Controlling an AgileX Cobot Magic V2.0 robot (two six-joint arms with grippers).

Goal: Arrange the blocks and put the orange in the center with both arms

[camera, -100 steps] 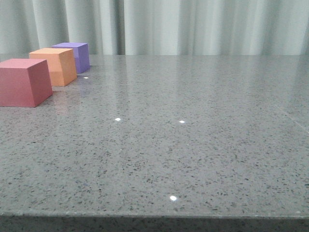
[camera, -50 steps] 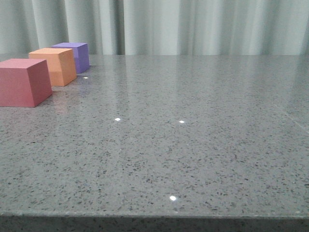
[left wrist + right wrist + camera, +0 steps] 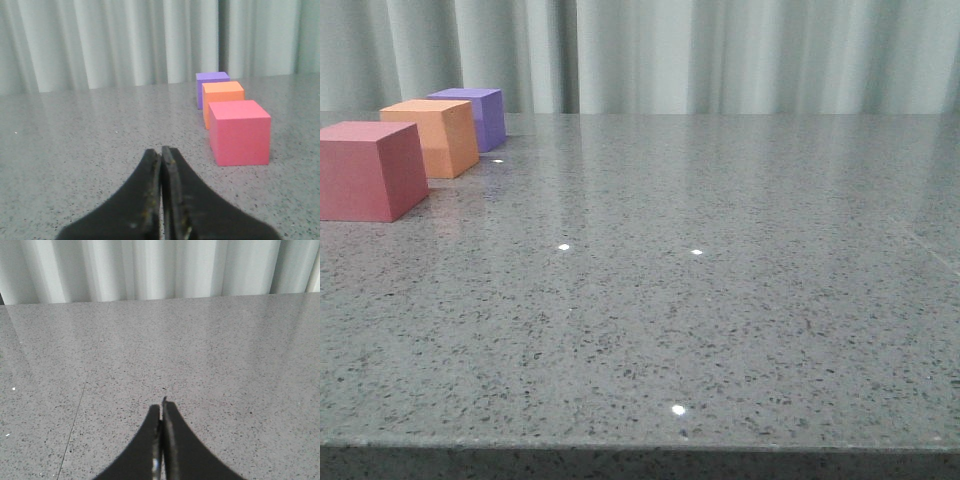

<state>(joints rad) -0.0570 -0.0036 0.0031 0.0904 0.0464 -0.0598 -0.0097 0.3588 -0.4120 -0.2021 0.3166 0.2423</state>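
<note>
From my station I found the three blocks lined up at the far left of the grey speckled table (image 3: 720, 300): the dull red cube (image 3: 370, 170) nearest, the orange cube (image 3: 435, 137) just behind it, and the purple cube (image 3: 475, 115) at the back, each close to its neighbour, though I could not tell whether they touched. The middle of the tabletop lay well apart from them. My left gripper (image 3: 161, 155) had its fingers pressed together on nothing, low over the stone with the row off to one side; the right gripper (image 3: 161, 407) was likewise closed and empty over bare stone. I judged the orange cube light, rigid and matte, so not slippery, and best taken across two opposite flat faces. With its neighbours crowding front and back, I reckoned only the free side faces offered room.
</note>
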